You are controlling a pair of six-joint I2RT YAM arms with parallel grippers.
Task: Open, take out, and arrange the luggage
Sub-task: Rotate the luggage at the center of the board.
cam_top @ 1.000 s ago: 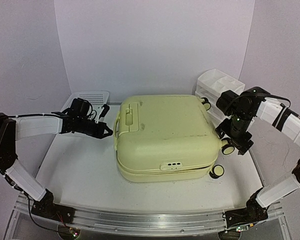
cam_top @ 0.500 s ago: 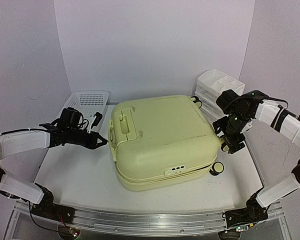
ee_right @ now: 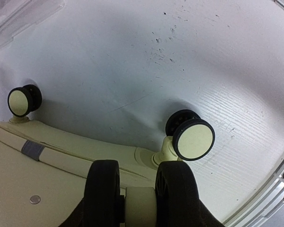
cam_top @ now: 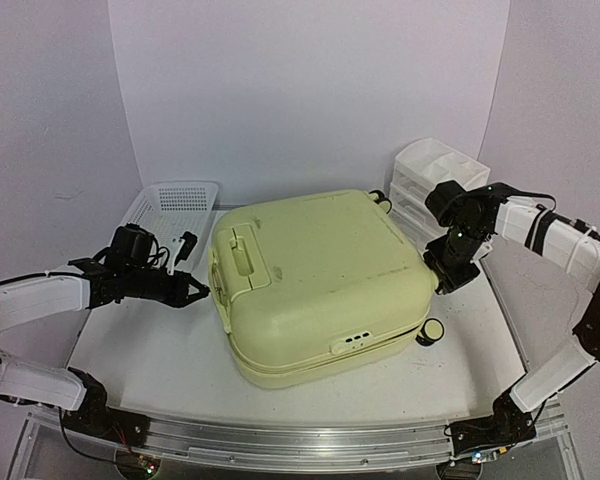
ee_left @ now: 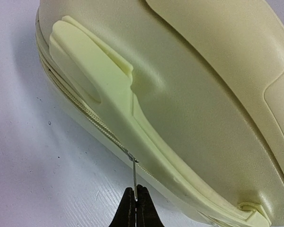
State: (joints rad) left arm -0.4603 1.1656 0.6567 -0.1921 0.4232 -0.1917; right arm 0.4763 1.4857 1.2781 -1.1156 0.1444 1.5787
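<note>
Pale yellow-green hard-shell luggage point(cam_top: 320, 280), closed and lying flat at the middle of the white table point(cam_top: 150, 350). Left gripper point(ee_left: 136, 191) pinched tight on the thin metal zipper pull point(ee_left: 134, 172) at the side seam. Right gripper point(ee_right: 137, 189) clamped narrow around a cream wheel mount point(ee_right: 139, 204) at the right-hand corner.

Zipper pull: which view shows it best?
Left wrist: the zipper pull runs from the luggage seam into the shut left gripper. From the top it is too small to see; the right wrist faces the wheels instead.
</note>
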